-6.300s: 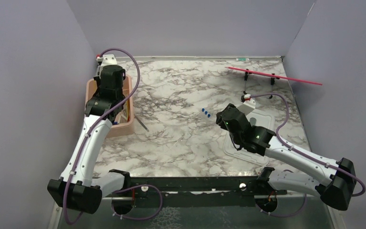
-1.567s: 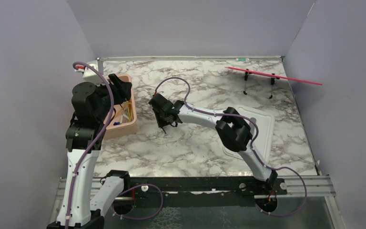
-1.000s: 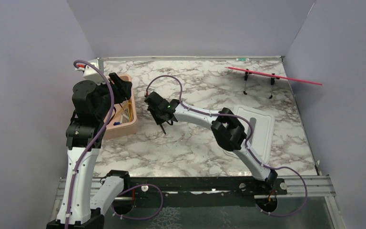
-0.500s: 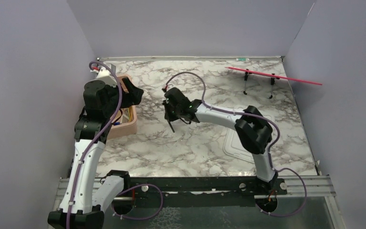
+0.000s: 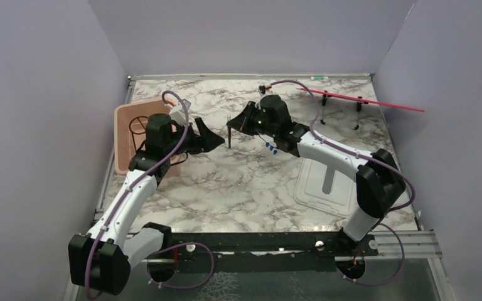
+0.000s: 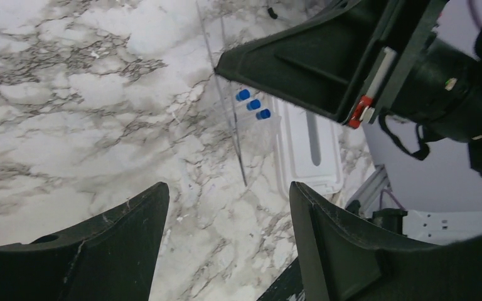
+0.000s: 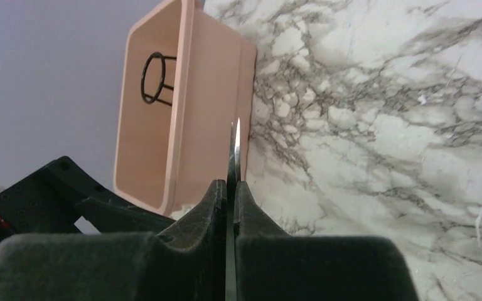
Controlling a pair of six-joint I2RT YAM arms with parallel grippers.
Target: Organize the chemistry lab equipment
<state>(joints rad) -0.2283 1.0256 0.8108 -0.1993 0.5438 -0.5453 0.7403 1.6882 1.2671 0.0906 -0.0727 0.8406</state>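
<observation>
My right gripper (image 5: 235,123) is shut on thin metal tongs (image 5: 229,137), which are held with their tips toward the back, above the marble at mid-table. In the right wrist view the tongs (image 7: 233,150) stick out past the pinched right gripper (image 7: 231,183). My left gripper (image 5: 212,139) stands open and empty just left of them, facing the tongs (image 6: 229,113); in its own view the left gripper (image 6: 229,188) has nothing between its jaws. Three clear blue-capped tubes (image 5: 271,148) lie on the table under the right arm. A black wire ring (image 7: 154,78) rests inside the pink tub (image 5: 125,135).
A white lid (image 5: 326,182) with a grey slot lies at the right front. A red rod on a small black stand (image 5: 361,100) sits at the back right. Purple walls close in the left, back and right sides.
The right arm has carried the tongs from beside the tub up and right toward mid-table. The left arm swung out of the tub toward them, and its jaws opened wider.
</observation>
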